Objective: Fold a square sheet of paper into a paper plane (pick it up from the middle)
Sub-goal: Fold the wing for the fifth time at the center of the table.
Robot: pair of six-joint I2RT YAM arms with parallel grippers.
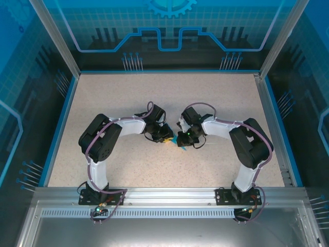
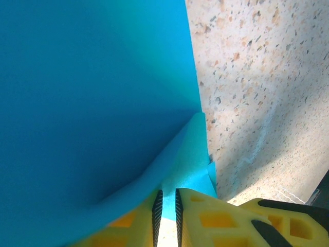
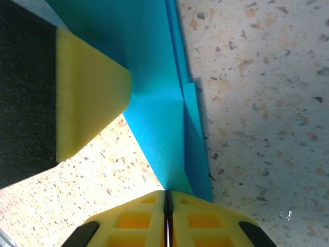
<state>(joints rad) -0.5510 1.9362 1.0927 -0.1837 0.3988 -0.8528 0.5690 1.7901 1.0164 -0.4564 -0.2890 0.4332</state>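
- The right claw (image 3: 167, 208) is clenched on the paper (image 3: 154, 118) at its folded edge; it does best gripping firmly without tugging.
- The left claw (image 2: 167, 211) is slightly open at the same paper, which sits at the middle of the desk (image 2: 267, 77) between both claws.
- Judged next: the layers should line up before any crease is pressed, or the fold skews.

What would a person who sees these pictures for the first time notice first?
The bright blue paper stands out most, partly folded, at the middle of the speckled table. The left pincer and the right pincer, both with yellow fingers, meet there, and only the right one is shut on a part of it.
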